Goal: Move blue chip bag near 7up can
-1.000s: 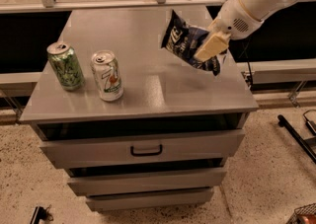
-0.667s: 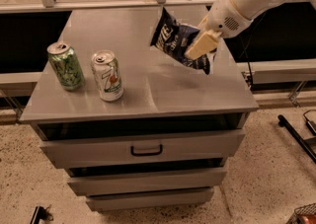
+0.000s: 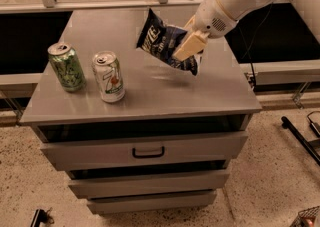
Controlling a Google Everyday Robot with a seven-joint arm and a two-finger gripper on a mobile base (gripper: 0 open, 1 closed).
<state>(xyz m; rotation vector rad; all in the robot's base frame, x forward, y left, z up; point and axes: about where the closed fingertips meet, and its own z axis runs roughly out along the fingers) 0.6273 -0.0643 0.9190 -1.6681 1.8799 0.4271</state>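
The blue chip bag (image 3: 161, 41) is a crumpled dark blue foil bag with white lettering, held in the air above the middle of the grey cabinet top (image 3: 150, 91). My gripper (image 3: 187, 46) is shut on the bag's right part, with my white arm reaching in from the upper right. The 7up can (image 3: 108, 76), white with a green "7" and a red dot, stands upright at the front left of the top. The bag is to the right of the can and a little farther back, apart from it.
An all-green patterned can (image 3: 66, 67) stands upright left of the 7up can. The cabinet has drawers below, the top one with a black handle (image 3: 148, 152). A rail and dark shelving (image 3: 30, 36) run behind. Black legs (image 3: 300, 138) lie on the floor at right.
My gripper has carried the blue chip bag leftward over the cabinet top, closer to the 7up can. The cans have not moved.
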